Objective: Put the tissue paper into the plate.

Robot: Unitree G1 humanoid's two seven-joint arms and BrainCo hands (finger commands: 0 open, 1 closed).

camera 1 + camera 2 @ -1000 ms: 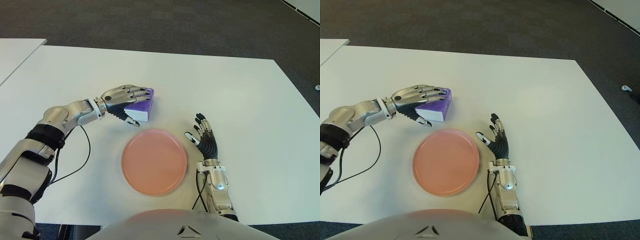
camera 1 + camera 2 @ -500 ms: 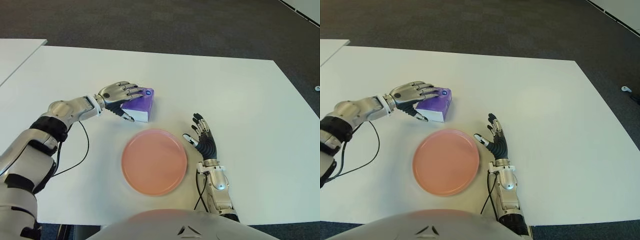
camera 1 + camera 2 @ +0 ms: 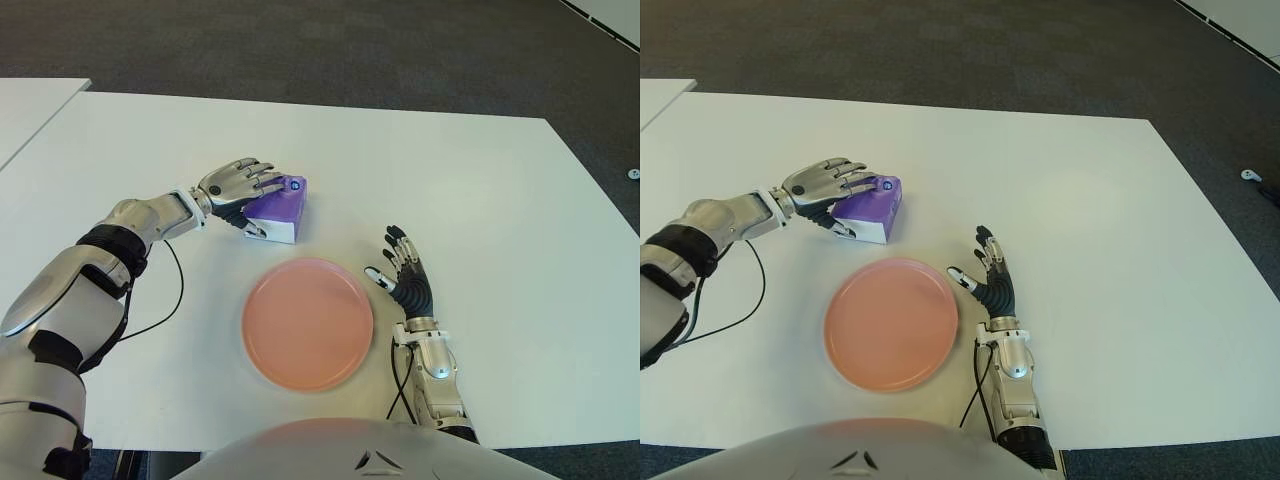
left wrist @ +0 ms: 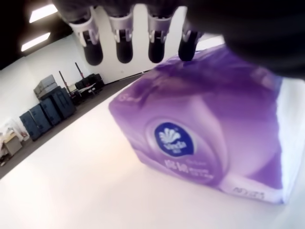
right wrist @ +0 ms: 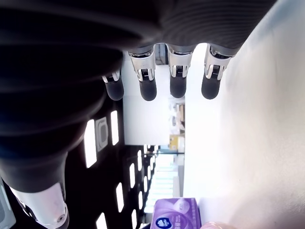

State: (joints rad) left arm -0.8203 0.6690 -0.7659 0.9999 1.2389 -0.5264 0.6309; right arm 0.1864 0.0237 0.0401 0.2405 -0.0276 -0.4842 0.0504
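The right hand [image 3: 403,278] is nearest, fingers spread and holding nothing, just right of the pink plate [image 3: 308,322]. Nothing is on the plate. Past it, on the white table [image 3: 480,200], sits the purple tissue pack [image 3: 280,207]. The left hand [image 3: 238,183] lies over it, fingers loosely draped, maybe not gripping.

Table [image 3: 480,180]: white, wide top filling most of the view.
Second table [image 3: 30,105]: white corner at far left.
Floor [image 3: 300,45]: dark grey carpet beyond.
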